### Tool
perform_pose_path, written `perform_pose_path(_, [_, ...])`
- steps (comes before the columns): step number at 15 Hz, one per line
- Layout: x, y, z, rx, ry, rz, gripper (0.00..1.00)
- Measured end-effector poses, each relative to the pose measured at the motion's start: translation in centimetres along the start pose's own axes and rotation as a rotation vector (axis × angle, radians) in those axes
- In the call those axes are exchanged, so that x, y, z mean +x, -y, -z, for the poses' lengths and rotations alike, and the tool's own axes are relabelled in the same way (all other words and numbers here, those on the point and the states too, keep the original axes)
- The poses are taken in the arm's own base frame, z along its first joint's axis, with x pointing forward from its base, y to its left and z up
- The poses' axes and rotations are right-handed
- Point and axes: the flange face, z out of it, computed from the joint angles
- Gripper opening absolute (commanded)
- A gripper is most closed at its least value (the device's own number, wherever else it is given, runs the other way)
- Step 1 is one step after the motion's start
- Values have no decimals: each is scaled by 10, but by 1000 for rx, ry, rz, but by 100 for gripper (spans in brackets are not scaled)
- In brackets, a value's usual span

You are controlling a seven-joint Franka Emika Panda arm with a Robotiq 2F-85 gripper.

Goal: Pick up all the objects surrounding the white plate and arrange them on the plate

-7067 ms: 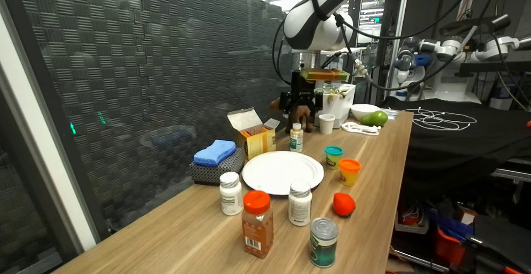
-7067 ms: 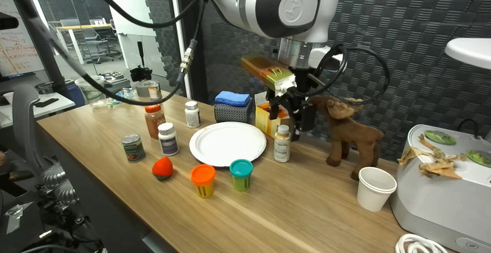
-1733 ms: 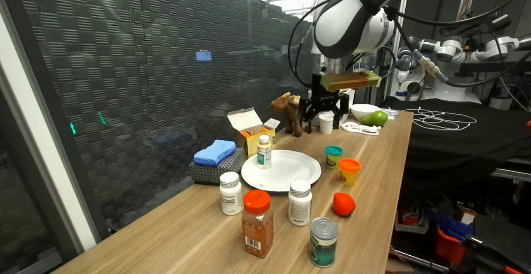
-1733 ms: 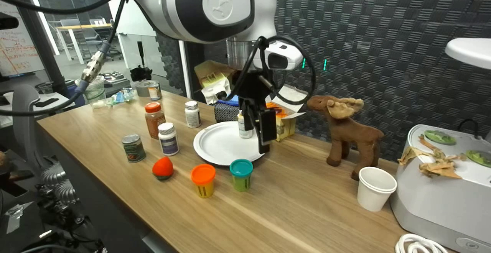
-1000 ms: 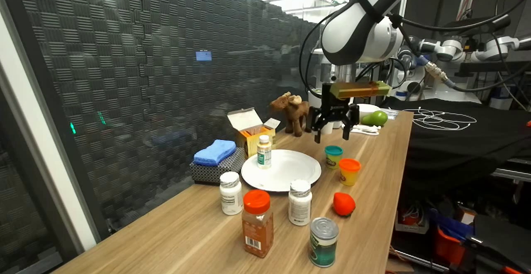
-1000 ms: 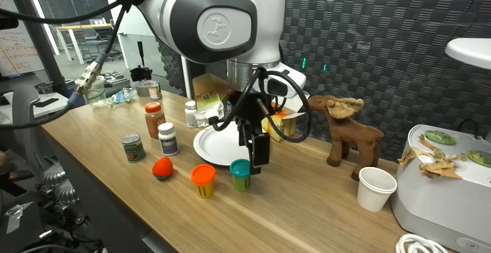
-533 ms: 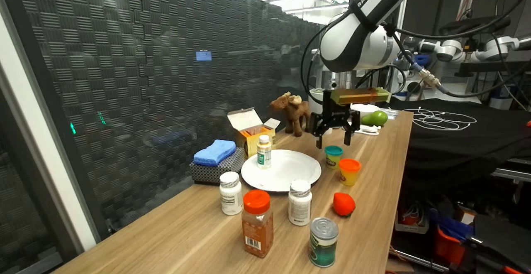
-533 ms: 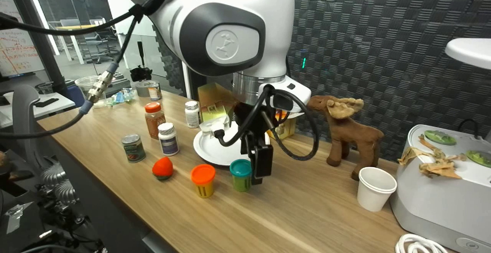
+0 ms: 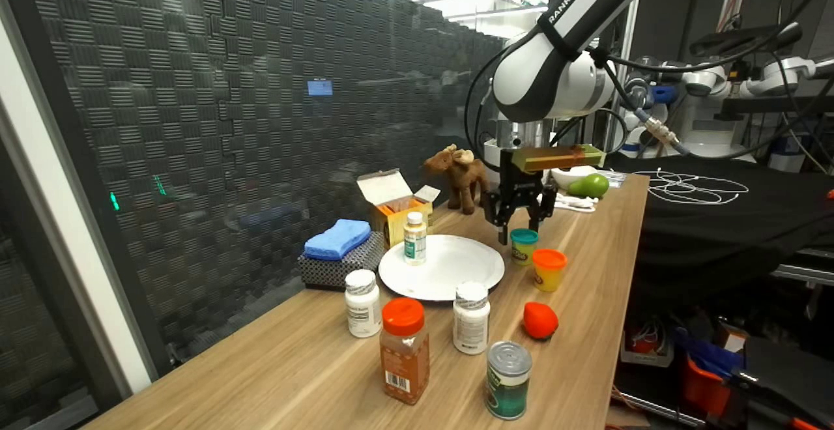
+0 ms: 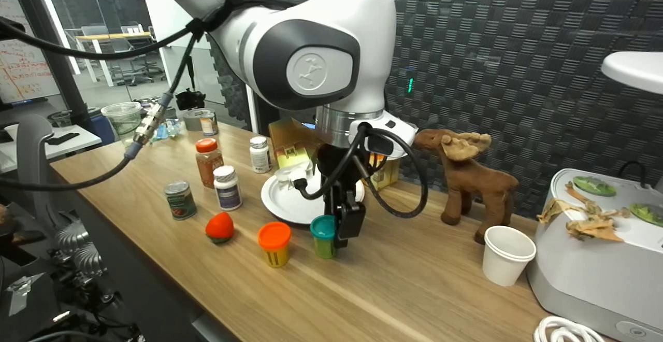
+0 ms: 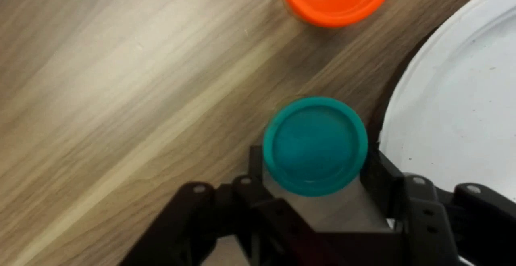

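Observation:
My gripper (image 9: pixel 518 232) is down around the teal-lidded tub (image 9: pixel 523 255). In the wrist view its fingers (image 11: pixel 313 160) are still open on both sides of the teal lid (image 11: pixel 315 147); the tub stands upright on the table. The white plate (image 9: pixel 459 267) is beside it, holding an upright white-capped bottle (image 9: pixel 415 241), hidden behind the arm in an exterior view (image 10: pixel 290 207). Around the plate stand the orange-lidded tub (image 9: pixel 548 273), a red-orange fruit-like object (image 9: pixel 540 320), two white bottles (image 9: pixel 363 306) (image 9: pixel 470 326), an orange-capped spice jar (image 9: pixel 404 358) and a can (image 9: pixel 508 381).
Behind the plate are an open yellow box (image 9: pixel 407 221) and a blue cloth (image 9: pixel 337 240) on a patterned box (image 9: pixel 345 266). A brown moose toy (image 10: pixel 471 176), paper cups (image 10: pixel 505 256), a white cord (image 10: pixel 564 331) and a grey-white appliance (image 10: pixel 595 264) stand farther along.
The white-capped bottle went from the table onto the plate. My gripper then moved over to the teal-lidded tub, lowered around it, and its fingers drew closer together.

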Motion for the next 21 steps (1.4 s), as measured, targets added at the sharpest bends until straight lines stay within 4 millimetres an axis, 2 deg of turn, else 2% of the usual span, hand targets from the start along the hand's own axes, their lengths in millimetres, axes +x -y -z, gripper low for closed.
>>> perform_pose_path(1, [-1, 3, 1, 1, -2, 3, 27])
perform_pose_path(2, [-2, 6, 4, 1, -6, 7, 24])
perform_pose_path(5, [-9, 15, 16, 1, -24, 10, 24])
perform_pose_path(9, [-18, 25, 45, 9, -61, 13, 24])
perform_pose_path(12, [-19, 35, 65, 15, -60, 41, 24])
perform_pose_path(14, [-17, 48, 71, 11, -37, 88, 24])
perform_pose_path(17, [-5, 69, 69, 4, 10, 179, 24])
perform_pose_path(21, [21, 87, 47, 6, 83, 289, 24])
